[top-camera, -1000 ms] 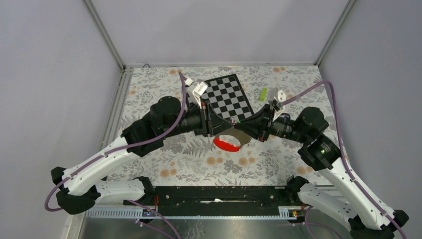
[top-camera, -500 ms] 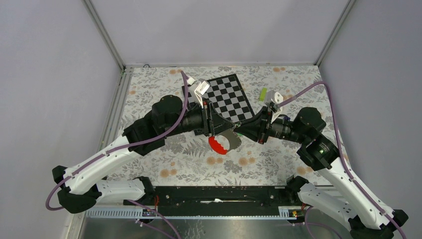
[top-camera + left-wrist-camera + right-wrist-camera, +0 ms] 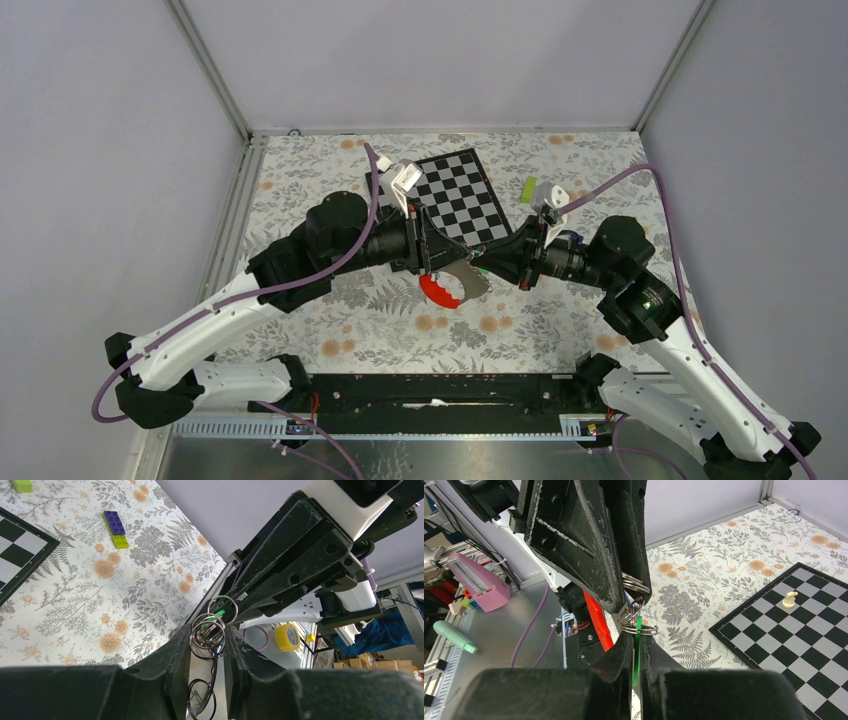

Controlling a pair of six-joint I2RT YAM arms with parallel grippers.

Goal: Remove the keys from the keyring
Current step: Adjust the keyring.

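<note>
The keyring (image 3: 207,633), a bunch of thin silvery rings, hangs between my left gripper's fingers (image 3: 180,652). My left gripper (image 3: 207,636) is shut on it. The ring's red strap (image 3: 438,291) dangles below both grippers above the table, with a grey metal piece (image 3: 471,283) beside it. My right gripper (image 3: 638,646) meets the left gripper (image 3: 442,258) tip to tip and is shut on the green-headed key (image 3: 637,652), which still hangs on a ring (image 3: 640,628). The green head also shows in the left wrist view (image 3: 220,613). Other keys are hidden among the rings.
A chessboard (image 3: 458,195) lies behind the grippers, with a white piece (image 3: 791,598) on it. A lime-green block (image 3: 527,189) lies to its right and a purple-and-yellow block (image 3: 115,529) on the floral cloth. The arm bases and a black rail (image 3: 430,400) are at the near edge.
Both grippers, joined at the keyring, have barely moved over the last second. The red strap has swung left. The left grip is unchanged, but the right gripper has closed further.
</note>
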